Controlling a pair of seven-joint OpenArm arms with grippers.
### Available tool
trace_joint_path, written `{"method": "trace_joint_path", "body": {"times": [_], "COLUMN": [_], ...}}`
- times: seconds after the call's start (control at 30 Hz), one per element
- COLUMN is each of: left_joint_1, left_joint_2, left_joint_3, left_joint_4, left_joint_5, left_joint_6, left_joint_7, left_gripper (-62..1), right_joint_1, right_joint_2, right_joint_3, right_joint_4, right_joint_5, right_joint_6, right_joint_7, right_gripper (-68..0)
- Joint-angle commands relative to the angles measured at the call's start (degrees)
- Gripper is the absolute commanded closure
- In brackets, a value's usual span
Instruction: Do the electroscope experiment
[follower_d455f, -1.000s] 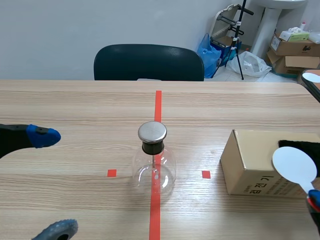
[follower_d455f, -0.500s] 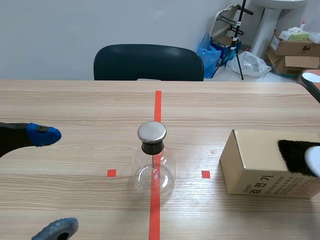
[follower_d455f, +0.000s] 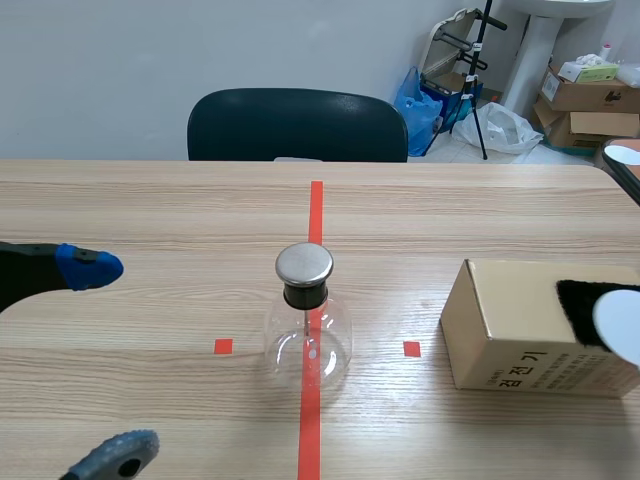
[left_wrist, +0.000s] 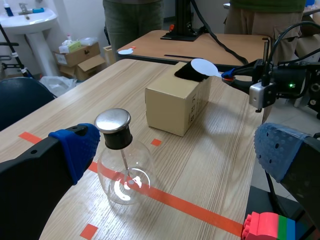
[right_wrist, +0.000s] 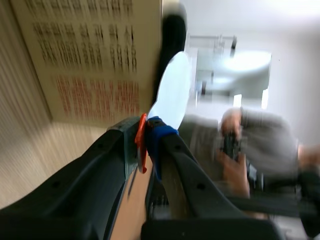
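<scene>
Scene view shows the electroscope flask (follower_d455f: 308, 330) on the red centre line (follower_d455f: 316, 215), with the left gripper (follower_d455f: 102, 360) parked to its left, fingers spread and empty. Right gripper (right_wrist: 147, 131) is clamped on the handle of a white disc paddle (right_wrist: 172, 90), held at the black fur pad (follower_d455f: 580, 303) atop the cardboard box (follower_d455f: 510, 335) at right. This is probably to charge it by rubbing before approaching the flask's metal cap (follower_d455f: 304, 264).

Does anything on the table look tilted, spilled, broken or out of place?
Nothing stands out. The glass flask stands upright on the red line. The cardboard box sits flat, black cloth on top. The right gripper holds the white disc.
</scene>
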Motion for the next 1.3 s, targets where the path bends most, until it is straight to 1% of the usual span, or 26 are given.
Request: {"method": "trace_joint_path", "body": {"times": [0.0,0.03,0.13,0.17,0.23,0.27,0.3,0.4,0.43,0.5,0.53,0.57,0.67,0.7,0.8,0.83,0.87,0.93,0.97,1.0,1.07,1.1,1.13,1.2,1.23,1.27], "left_joint_1": [0.00,0.00,0.00,0.00,0.00,0.00,0.00,0.00,0.00,0.00,0.00,0.00,0.00,0.00,0.02,0.02,0.02,0.00,0.00,0.02,0.02,0.02,0.02,0.02,0.02,0.02], "left_joint_2": [-0.02,-0.02,-0.02,-0.02,-0.02,-0.02,-0.02,-0.02,-0.02,-0.02,-0.02,-0.02,-0.02,-0.02,-0.02,-0.02,-0.02,-0.02,-0.02,-0.02,-0.02,-0.02,-0.02,-0.02,-0.02,-0.02], "left_joint_3": [0.42,0.42,0.42,0.42,0.44,0.44,0.44,0.44,0.44,0.44,0.44,0.44,0.44,0.44,0.44,0.44,0.44,0.44,0.44,0.44,0.44,0.44,0.44,0.44,0.44,0.44], "left_joint_4": [0.37,0.37,0.37,0.37,0.37,0.37,0.37,0.37,0.37,0.37,0.37,0.37,0.37,0.37,0.37,0.37,0.37,0.37,0.37,0.37,0.37,0.37,0.37,0.37,0.37,0.37], "left_joint_5": [-0.74,-0.74,-0.76,-0.76,-0.76,-0.79,-0.79,-0.79,-0.79,-0.79,-0.79,-0.81,-0.79,-0.79,-0.81,-0.81,-0.81,-0.83,-0.81,-0.81,-0.83,-0.83,-0.83,-0.87,-0.96,-0.96], "left_joint_6": [-0.07,-0.07,-0.07,-0.07,-0.07,-0.07,-0.07,-0.07,-0.07,-0.07,-0.07,-0.07,-0.07,-0.07,-0.07,-0.07,-0.07,-0.07,-0.07,-0.07,-0.07,-0.07,-0.07,-0.07,-0.07,-0.07], "left_joint_7": [-0.79,-0.76,-0.31,-0.20,-0.13,-0.13,-0.13,0.04,0.07,0.07,0.07,0.07,0.07,0.07,0.04,0.04,0.07,0.04,0.04,0.07,0.04,0.04,0.04,0.04,0.07,0.07], "left_gripper": [-62.3,-62.3,-62.3,-62.3,-62.3,-62.3,-62.3,-62.3,-62.3,-62.3,-62.3,-62.3,-62.3,-62.3,-62.3,-62.3,-62.3,-62.3,-62.3,-62.3,-62.3,-62.3,-62.3,-62.3,-62.3,-62.3], "right_joint_1": [0.70,0.68,0.35,0.39,0.72,0.85,0.81,0.31,0.35,0.70,0.72,0.63,0.02,0.04,0.55,0.52,0.39,0.09,0.04,0.04,0.24,0.37,0.35,0.00,-0.17,-0.28], "right_joint_2": [0.39,0.37,0.42,0.55,0.55,0.42,0.22,-0.04,-0.02,0.09,0.07,-0.11,-0.39,-0.26,-0.07,-0.26,-0.42,-0.52,-0.52,-0.35,-0.09,-0.20,-0.46,-0.57,-0.52,-0.44], "right_joint_3": [-0.37,-0.37,-0.28,-0.31,-0.33,-0.35,-0.35,-0.31,-0.31,-0.33,-0.33,-0.31,0.00,0.11,0.11,0.11,0.13,0.24,0.48,0.55,0.55,0.52,0.55,0.55,0.59,0.76], "right_joint_4": [0.37,0.37,0.37,0.37,0.37,0.37,0.37,0.37,0.37,0.37,0.37,0.37,0.37,0.37,0.39,0.39,0.39,0.37,0.37,0.37,0.52,0.55,0.55,0.55,0.52,0.55], "right_joint_5": [0.09,1.03,1.22,0.39,-0.37,-0.09,0.57,1.42,0.42,-0.33,0.13,1.07,1.05,-0.07,-0.50,0.15,0.98,0.70,-0.55,-1.62,-1.03,-0.22,0.24,0.35,-0.31,-1.11], "right_joint_6": [-2.47,-2.47,-2.47,-2.47,-2.47,-2.47,-2.47,-2.47,-2.47,-2.47,-2.47,-2.47,-2.47,-2.47,-2.47,-2.47,-2.47,-2.47,-2.47,-2.47,-2.47,-2.47,-2.47,-2.47,-2.47,-2.47], "right_joint_7": [3.65,2.03,-8.20,-7.19,1.40,3.56,2.43,-9.01,-8.24,0.83,3.39,2.34,-9.62,-8.81,6.49,7.34,4.44,-6.71,-8.37,-5.22,5.99,7.82,5.38,-4.66,-6.69,-4.52], "right_gripper": [-0.9,-0.9,-0.9,-0.9,-0.9,-0.9,-0.9,-0.9,-0.9,-0.9,-0.9,-0.9,-0.9,-0.9,-0.9,-0.9,-0.9,-0.9,-0.9,-0.9,-0.9,-0.9,-0.9,-0.9,-0.9,-0.9]}}
